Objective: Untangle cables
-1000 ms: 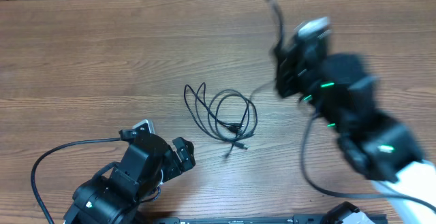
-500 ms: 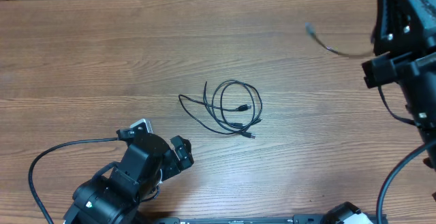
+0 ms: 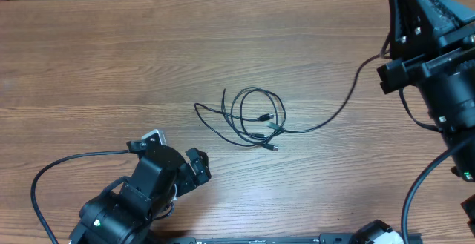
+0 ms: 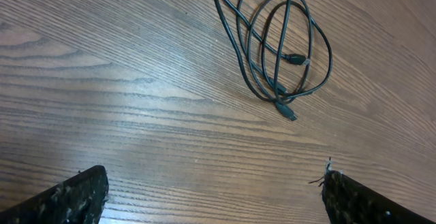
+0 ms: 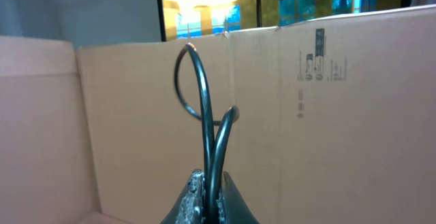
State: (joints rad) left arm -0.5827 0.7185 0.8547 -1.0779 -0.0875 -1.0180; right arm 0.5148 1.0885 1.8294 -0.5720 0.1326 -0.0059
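Observation:
A small pile of thin black cables (image 3: pixel 252 118) lies looped on the wooden table, also in the left wrist view (image 4: pixel 279 40), with small plug ends among the loops. One cable (image 3: pixel 338 110) hangs from my right gripper, its free end over the pile. My right gripper (image 5: pixel 210 193) is shut on a folded loop of that cable (image 5: pixel 204 108), raised and facing a cardboard wall; its fingers show at the top right in the overhead view. My left gripper (image 4: pixel 214 193) is open and empty, near the table's front, short of the pile.
A cardboard wall (image 5: pixel 327 115) stands behind the table's far edge. My left arm's thick black cable (image 3: pixel 52 173) curves at the front left. My right arm (image 3: pixel 434 58) fills the right side.
My right arm swung from the table's middle to the far right, pulling one cable out of the pile. The cable's free end has dropped and now dangles over the pile. The left arm has not moved.

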